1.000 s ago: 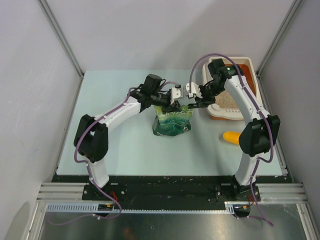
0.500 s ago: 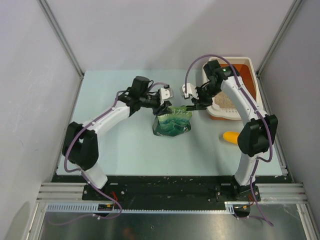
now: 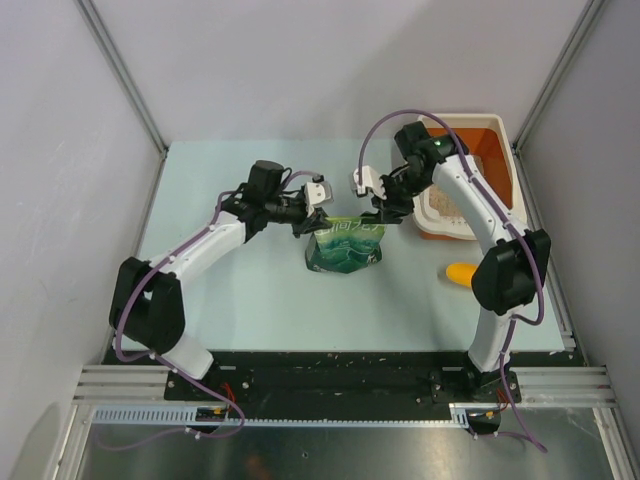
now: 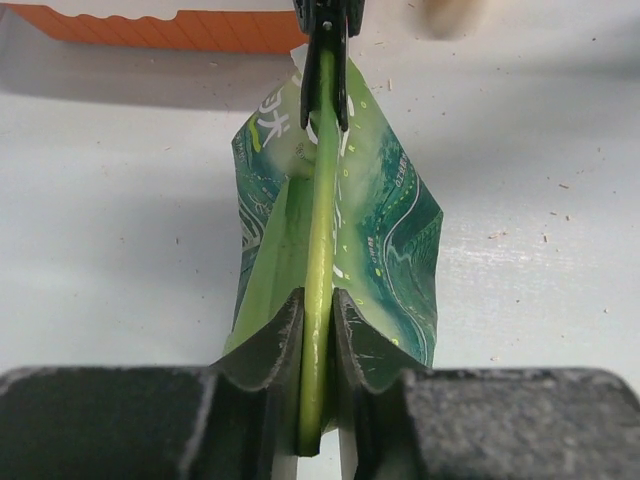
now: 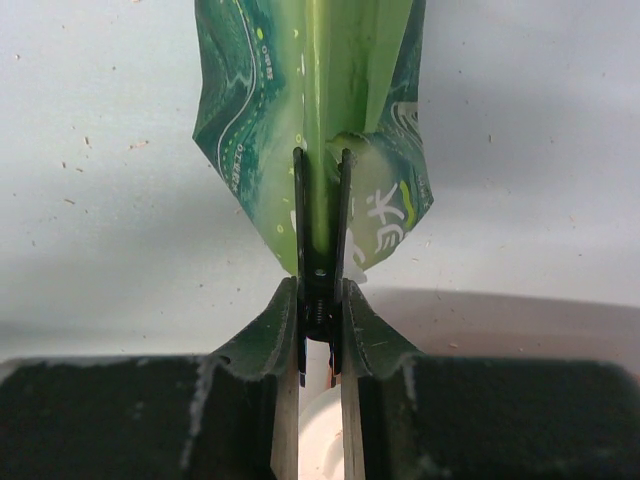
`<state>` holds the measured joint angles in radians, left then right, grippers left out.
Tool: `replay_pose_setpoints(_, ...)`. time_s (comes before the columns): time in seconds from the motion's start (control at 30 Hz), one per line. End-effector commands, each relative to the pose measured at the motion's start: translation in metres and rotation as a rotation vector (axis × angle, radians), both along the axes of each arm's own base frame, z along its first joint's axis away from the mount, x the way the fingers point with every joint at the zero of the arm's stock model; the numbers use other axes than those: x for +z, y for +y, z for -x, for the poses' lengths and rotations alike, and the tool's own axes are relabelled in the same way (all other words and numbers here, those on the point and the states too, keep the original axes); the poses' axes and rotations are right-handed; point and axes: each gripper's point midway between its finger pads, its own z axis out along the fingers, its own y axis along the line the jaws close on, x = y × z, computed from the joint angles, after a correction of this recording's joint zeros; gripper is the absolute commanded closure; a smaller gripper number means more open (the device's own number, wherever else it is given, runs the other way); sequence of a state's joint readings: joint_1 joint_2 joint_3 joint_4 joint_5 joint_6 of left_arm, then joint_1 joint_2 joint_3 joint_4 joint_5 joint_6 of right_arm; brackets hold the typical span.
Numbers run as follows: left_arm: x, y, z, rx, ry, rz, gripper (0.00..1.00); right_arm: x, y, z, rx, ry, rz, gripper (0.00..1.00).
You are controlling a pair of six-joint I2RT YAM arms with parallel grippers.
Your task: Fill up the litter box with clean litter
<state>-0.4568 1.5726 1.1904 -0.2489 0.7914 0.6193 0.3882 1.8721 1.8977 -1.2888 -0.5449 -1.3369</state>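
Observation:
The litter box (image 3: pixel 502 150) stands at the back right, orange with a white rim. Pale clean litter (image 3: pixel 450 205) lies in its near end. A green printed bag (image 3: pixel 345 250) stands upright at the table's middle. My left gripper (image 3: pixel 311 216) is shut on the left end of the bag's top edge; in the left wrist view the jaws (image 4: pixel 318 305) pinch the light green seam (image 4: pixel 320 200). My right gripper (image 3: pixel 379 212) is shut on a black clip (image 5: pixel 320 300) fixed to the seam's right end. The clip also shows in the left wrist view (image 4: pixel 322 25).
A yellow-orange scoop (image 3: pixel 462 274) lies on the table in front of the litter box, beside the right arm. Metal frame posts and white walls close in the table on both sides. Scattered litter grains dot the table around the bag.
Both grippers have shifted left along the bag's top edge, and the left arm has swung out to the left. The bag stands in the same place.

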Motion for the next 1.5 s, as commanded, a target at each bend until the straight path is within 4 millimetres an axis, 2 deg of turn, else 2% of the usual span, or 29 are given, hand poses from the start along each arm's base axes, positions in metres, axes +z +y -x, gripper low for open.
replay_pose_setpoints(0.0,0.018,0.002,0.004,-0.003,-0.021,0.032,0.84,0.002,0.021,0.013,-0.003,0.071,-0.061,1.0)
replay_pose_setpoints(0.1,0.02,0.002,0.006,-0.005,-0.023,0.035,0.92,0.001,0.028,0.016,0.002,0.085,-0.075,1.0)
replay_pose_setpoints(0.37,0.023,0.003,0.007,0.008,-0.012,0.04,0.96,-0.006,0.045,0.029,0.027,0.127,-0.1,1.0)
replay_pose_setpoints(0.7,0.023,0.006,0.01,0.016,-0.015,0.039,0.97,-0.017,0.054,0.034,0.012,0.156,-0.118,1.0)
replay_pose_setpoints(0.77,0.024,0.006,0.01,0.015,-0.017,0.043,0.95,-0.016,0.054,0.034,0.003,0.155,-0.121,1.0)
replay_pose_setpoints(0.87,0.027,0.007,0.012,0.019,-0.013,0.047,0.87,-0.013,0.057,0.033,-0.006,0.132,-0.114,1.0)
replay_pose_setpoints(0.9,0.029,0.007,0.012,0.024,-0.011,0.051,0.77,-0.011,0.059,0.03,-0.009,0.112,-0.115,0.96)
replay_pose_setpoints(0.93,0.031,0.007,0.011,0.03,-0.009,0.052,0.71,-0.011,0.06,0.031,-0.008,0.103,-0.102,0.88)
replay_pose_setpoints(0.97,0.033,0.007,0.012,0.034,-0.011,0.054,0.67,-0.009,0.06,0.03,-0.011,0.094,-0.102,0.72)
replay_pose_setpoints(1.0,0.036,0.008,0.012,0.039,-0.017,0.056,0.59,-0.002,0.063,0.026,-0.042,0.079,-0.124,0.67)
replay_pose_setpoints(1.07,0.043,0.011,0.012,0.054,-0.039,0.058,0.54,0.015,0.062,0.016,-0.093,0.04,-0.163,0.56)
replay_pose_setpoints(1.2,0.052,0.019,0.012,0.104,-0.058,0.058,0.43,0.046,0.055,-0.007,-0.188,-0.04,-0.209,0.49)
replay_pose_setpoints(1.27,0.059,0.024,0.009,0.147,-0.078,0.054,0.39,0.057,0.048,-0.018,-0.243,-0.045,-0.238,0.41)
replay_pose_setpoints(1.33,0.068,0.029,0.005,0.19,-0.09,0.059,0.27,0.079,0.045,-0.028,-0.309,-0.056,-0.297,0.35)
replay_pose_setpoints(1.37,0.075,0.034,0.001,0.225,-0.111,0.058,0.2,0.088,0.042,-0.032,-0.337,-0.058,-0.318,0.01)
replay_pose_setpoints(1.4,0.081,0.036,-0.003,0.253,-0.105,0.069,0.01,0.101,0.034,-0.043,-0.39,-0.074,-0.354,0.0)
replay_pose_setpoints(1.43,0.086,0.042,-0.008,0.288,-0.103,0.076,0.0,0.106,0.03,-0.047,-0.477,-0.036,-0.382,0.0)
replay_pose_setpoints(1.47,0.09,0.046,-0.013,0.319,-0.098,0.084,0.0,0.12,0.028,-0.058,-0.552,-0.058,-0.434,0.0)
